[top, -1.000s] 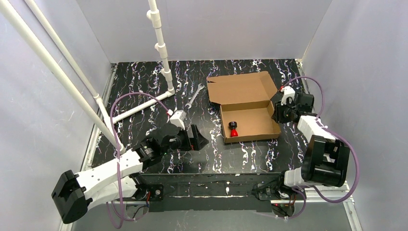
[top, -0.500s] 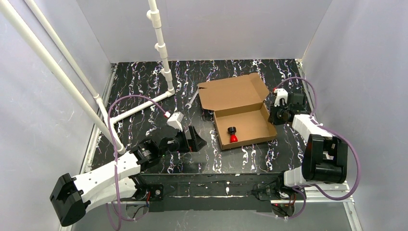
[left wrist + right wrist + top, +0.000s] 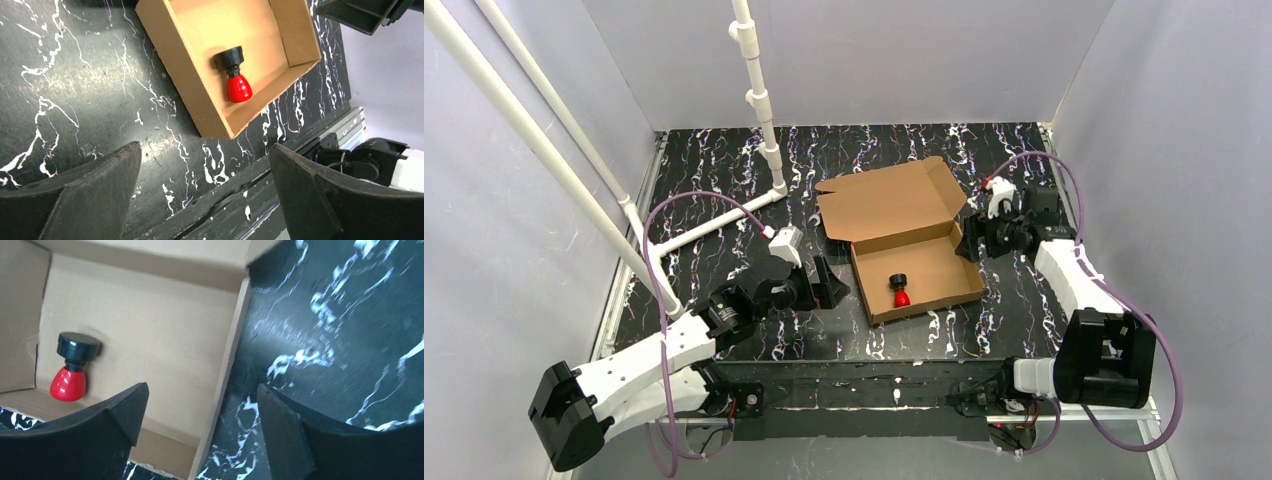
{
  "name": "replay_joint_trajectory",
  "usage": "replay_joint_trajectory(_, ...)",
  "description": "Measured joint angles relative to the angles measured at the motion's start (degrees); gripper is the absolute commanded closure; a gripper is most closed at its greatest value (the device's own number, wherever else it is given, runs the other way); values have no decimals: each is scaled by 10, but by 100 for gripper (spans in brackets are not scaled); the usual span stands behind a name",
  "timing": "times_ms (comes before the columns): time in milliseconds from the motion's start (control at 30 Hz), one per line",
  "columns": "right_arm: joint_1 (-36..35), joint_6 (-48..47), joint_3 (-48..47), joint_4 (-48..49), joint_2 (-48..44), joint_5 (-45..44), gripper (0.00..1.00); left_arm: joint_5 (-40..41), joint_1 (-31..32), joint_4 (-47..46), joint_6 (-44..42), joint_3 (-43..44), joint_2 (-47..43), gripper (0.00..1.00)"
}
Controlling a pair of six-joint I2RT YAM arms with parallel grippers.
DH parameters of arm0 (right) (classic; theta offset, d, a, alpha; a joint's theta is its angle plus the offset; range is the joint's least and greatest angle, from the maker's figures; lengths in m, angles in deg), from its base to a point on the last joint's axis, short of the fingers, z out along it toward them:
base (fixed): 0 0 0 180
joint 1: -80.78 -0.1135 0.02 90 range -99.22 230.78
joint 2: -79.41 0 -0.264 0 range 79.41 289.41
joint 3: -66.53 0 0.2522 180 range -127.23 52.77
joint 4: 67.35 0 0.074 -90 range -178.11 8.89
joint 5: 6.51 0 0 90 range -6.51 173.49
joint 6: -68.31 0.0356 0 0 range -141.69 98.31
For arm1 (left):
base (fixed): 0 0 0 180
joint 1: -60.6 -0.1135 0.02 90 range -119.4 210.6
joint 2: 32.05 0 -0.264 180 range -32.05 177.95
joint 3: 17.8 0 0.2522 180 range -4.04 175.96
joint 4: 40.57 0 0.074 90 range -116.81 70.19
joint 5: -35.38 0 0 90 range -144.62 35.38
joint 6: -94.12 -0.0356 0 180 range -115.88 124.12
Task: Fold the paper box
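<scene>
Right end effector (image 3: 202, 390), fingers spread, stands at the right wall of the paper box (image 3: 934, 262), pinching nothing. Left end effector (image 3: 205, 147), likewise spread, hovers off the box's near-left corner. The box sits mid-table (image 3: 714, 165) with its lid lying open behind. Judged light, stiff and prone to sliding, so take the lid's free edge. Contact at the wall and the locking tabs cannot be made out.

- One plain brown corrugated cardboard box (image 3: 929, 262).
- One small red bottle-shaped object with a black cap (image 3: 901, 291).
- Two black two-finger claws: left claw (image 3: 205, 150), right claw (image 3: 201, 389).
- One black, white-veined worktop (image 3: 724, 170).
</scene>
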Motion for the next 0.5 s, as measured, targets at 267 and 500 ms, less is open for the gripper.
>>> replay_joint_trajectory(267, 17, -66, -179, -39, 91, 60, 2, 3, -10, 9, 2, 9, -4, 2)
replay_joint_trajectory(500, 17, -60, -323, -47, 195, 101, 2, 3, -10, 10, 16, -3, -61, 2)
